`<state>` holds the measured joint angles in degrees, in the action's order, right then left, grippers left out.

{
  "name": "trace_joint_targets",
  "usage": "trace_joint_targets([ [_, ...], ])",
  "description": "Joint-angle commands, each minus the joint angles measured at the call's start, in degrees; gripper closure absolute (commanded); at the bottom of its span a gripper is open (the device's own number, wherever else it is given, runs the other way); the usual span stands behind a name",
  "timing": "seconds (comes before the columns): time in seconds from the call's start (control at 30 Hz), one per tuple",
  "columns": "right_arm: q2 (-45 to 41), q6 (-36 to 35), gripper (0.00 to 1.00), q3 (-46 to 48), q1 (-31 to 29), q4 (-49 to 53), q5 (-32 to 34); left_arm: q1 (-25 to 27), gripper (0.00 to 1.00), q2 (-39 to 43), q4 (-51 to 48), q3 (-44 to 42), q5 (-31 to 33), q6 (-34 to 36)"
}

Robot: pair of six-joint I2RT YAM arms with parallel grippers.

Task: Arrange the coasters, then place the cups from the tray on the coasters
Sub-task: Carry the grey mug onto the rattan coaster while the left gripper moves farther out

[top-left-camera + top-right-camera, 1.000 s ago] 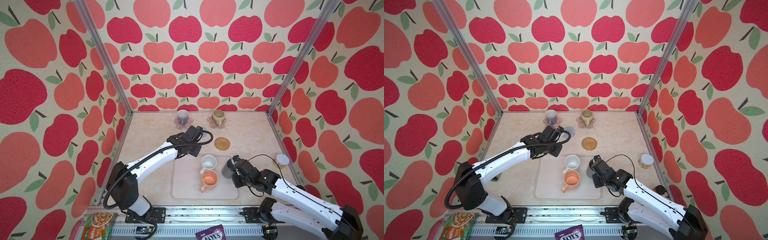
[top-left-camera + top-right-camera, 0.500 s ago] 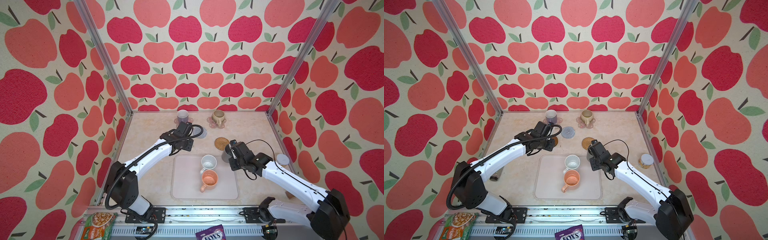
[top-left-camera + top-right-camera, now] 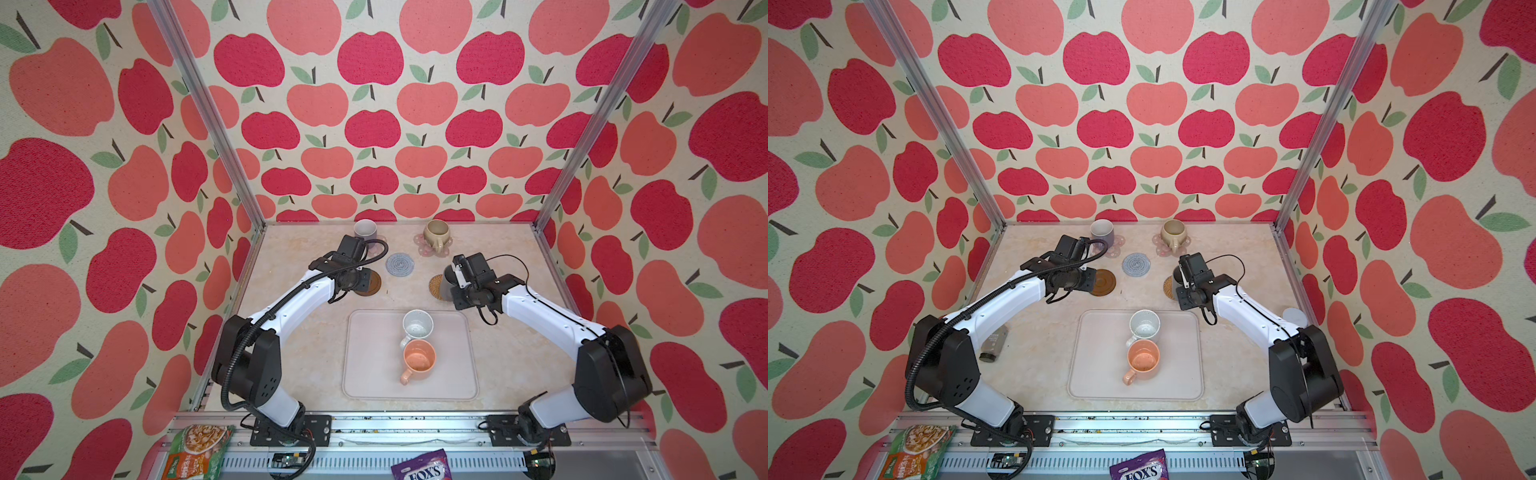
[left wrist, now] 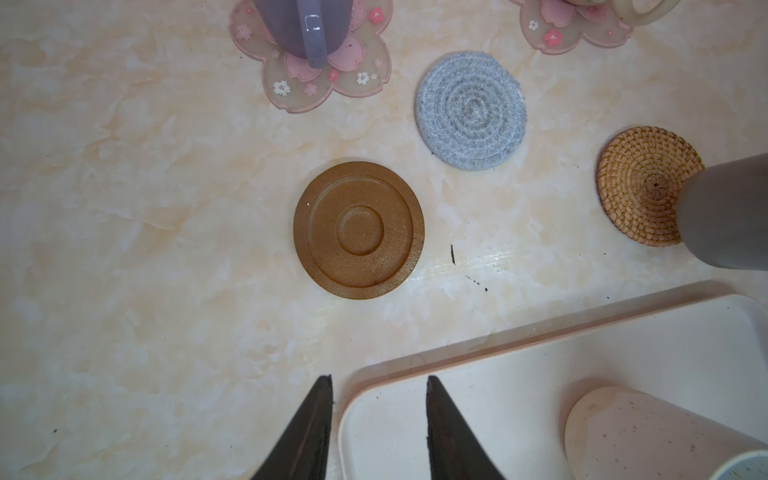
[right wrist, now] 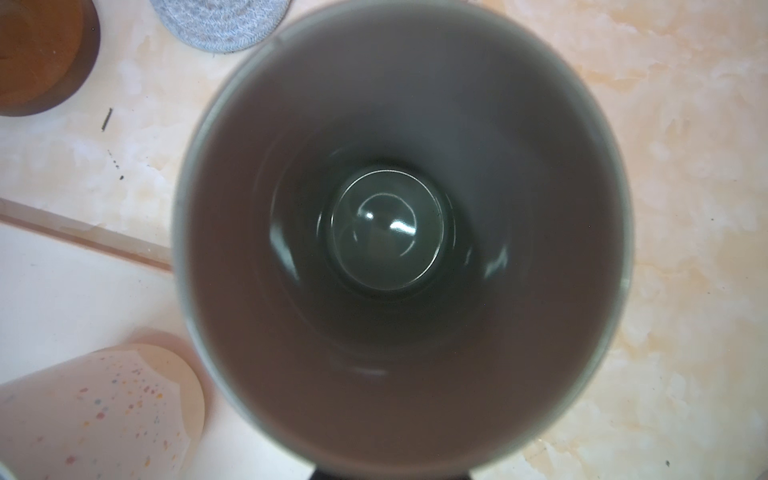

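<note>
Right of centre in both top views, the right tool (image 3: pixel 458 277) is gripping the dark grey cup (image 3: pixel 447 286) at the rattan coaster (image 3: pixel 435 285). The left tool (image 4: pixel 378 380) is hanging narrowly open, empty.

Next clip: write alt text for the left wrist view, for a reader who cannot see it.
A dark brown disc coaster lies bare on the marble table, with a blue-grey round coaster near it and a dark grey mug overlapping a rattan coaster. The open, empty left hand hovers at the corner of a pale tray.
</note>
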<state>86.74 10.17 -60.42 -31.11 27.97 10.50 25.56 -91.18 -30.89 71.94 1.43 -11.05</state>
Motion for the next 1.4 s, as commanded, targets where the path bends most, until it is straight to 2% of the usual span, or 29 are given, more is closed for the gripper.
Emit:
trace_joint_targets([
  [0.0,1.91,-1.78,1.00,-3.97,0.57,-4.81,-0.95,-1.44,0.60,-1.10,1.64,0.66,-1.01,-0.90],
  [0.37,4.43,-1.82,1.00,-3.53,2.95,-8.46,-2.23,-2.88,0.60,-3.84,2.45,0.67,-2.56,-1.07],
  [0.9,9.72,-1.41,1.00,-7.42,2.70,-5.59,-2.14,-3.65,0.60,-6.23,2.68,1.36,-3.32,-1.66],
  [1.07,8.95,-0.76,1.00,-6.18,2.02,-5.21,-1.10,-4.16,0.60,-6.04,2.86,1.09,-3.41,-1.69],
  [1.13,8.63,-0.43,0.95,-6.01,1.69,-4.65,-1.05,-4.20,0.59,-6.23,2.72,1.01,-3.23,-1.74],
  [1.37,8.24,-0.07,0.66,-7.49,0.12,-0.88,1.13,-4.29,0.57,-5.12,3.69,-1.02,-0.15,-2.05],
])
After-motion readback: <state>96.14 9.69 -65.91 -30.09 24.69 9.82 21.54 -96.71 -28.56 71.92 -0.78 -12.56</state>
